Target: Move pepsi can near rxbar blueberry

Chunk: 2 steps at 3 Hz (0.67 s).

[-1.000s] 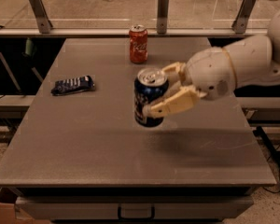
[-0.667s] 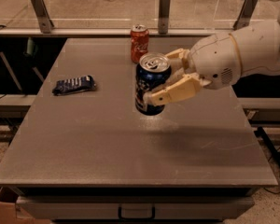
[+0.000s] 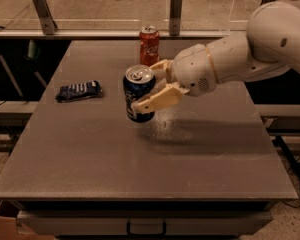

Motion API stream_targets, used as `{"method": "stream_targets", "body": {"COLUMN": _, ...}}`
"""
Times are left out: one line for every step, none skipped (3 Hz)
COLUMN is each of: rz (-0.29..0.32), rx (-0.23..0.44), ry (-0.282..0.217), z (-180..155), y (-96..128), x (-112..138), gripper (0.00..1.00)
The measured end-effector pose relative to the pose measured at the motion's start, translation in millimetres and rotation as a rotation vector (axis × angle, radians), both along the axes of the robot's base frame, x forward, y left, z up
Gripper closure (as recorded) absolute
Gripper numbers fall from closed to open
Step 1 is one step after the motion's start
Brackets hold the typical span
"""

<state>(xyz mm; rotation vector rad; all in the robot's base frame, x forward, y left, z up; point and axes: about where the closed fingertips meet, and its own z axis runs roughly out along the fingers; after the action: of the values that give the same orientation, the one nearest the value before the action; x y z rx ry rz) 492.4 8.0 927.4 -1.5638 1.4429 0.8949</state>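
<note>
Bulbous white arm (image 3: 270, 39) — beige-fingered claw (image 3: 146, 88) at its tip.

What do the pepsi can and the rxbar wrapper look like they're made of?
The pepsi can, held in the end effector over the table: likely aluminium, glossy blue print, bare silver top with pull tab. The rxbar blueberry, lying to its left: seems thin plastic or foil film, slightly shiny.

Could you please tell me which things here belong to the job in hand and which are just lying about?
Part of the job: pepsi can, held by the pincer over the table; rxbar blueberry, lying at the picture's left.
Just lying about: red cola can, standing near the far edge.
</note>
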Motion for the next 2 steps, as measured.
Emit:
{"method": "stream_targets", "body": {"rz": -0.003, "rx": -0.028, "ry": -0.027, "z": -13.6, "y": 16.1, "x": 41.6, "gripper": 1.00}}
{"method": "stream_targets", "body": {"rz": -0.022, "rx": -0.040, "ry": -0.035, "z": -28.1, "y": 28.5, "x": 79.1, "gripper": 1.00}}
